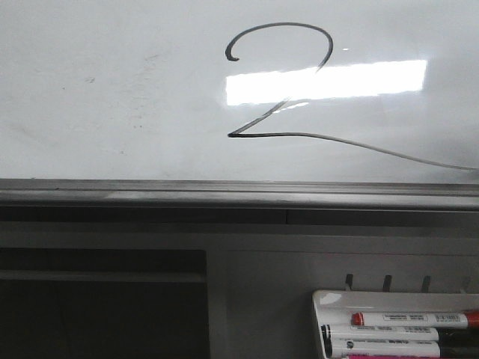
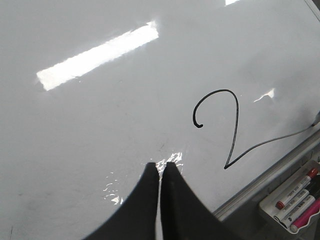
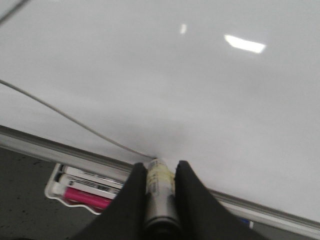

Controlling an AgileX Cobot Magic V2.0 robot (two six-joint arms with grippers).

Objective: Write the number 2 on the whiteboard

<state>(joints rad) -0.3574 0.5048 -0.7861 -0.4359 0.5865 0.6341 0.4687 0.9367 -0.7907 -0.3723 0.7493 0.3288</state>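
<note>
A black number 2 (image 1: 281, 82) with a curled top and a long thin wavy tail is drawn on the glossy whiteboard (image 1: 112, 97). It also shows in the left wrist view (image 2: 227, 127). My left gripper (image 2: 160, 166) is shut and empty, its fingertips well back from the whiteboard (image 2: 100, 125), left of the numeral. My right gripper (image 3: 160, 167) is shut on a marker (image 3: 160, 192), whose tip sits at the end of the thin tail stroke (image 3: 65, 116), just above the grey lower frame (image 3: 60, 150). Neither gripper shows in the front view.
A small white marker tray (image 1: 329, 303) below the board at the right holds a red-capped marker (image 1: 412, 318), white markers and a pink one; it also shows in both wrist views (image 2: 270, 202) (image 3: 52, 182). A dark recess (image 1: 105, 299) lies below the frame at the left.
</note>
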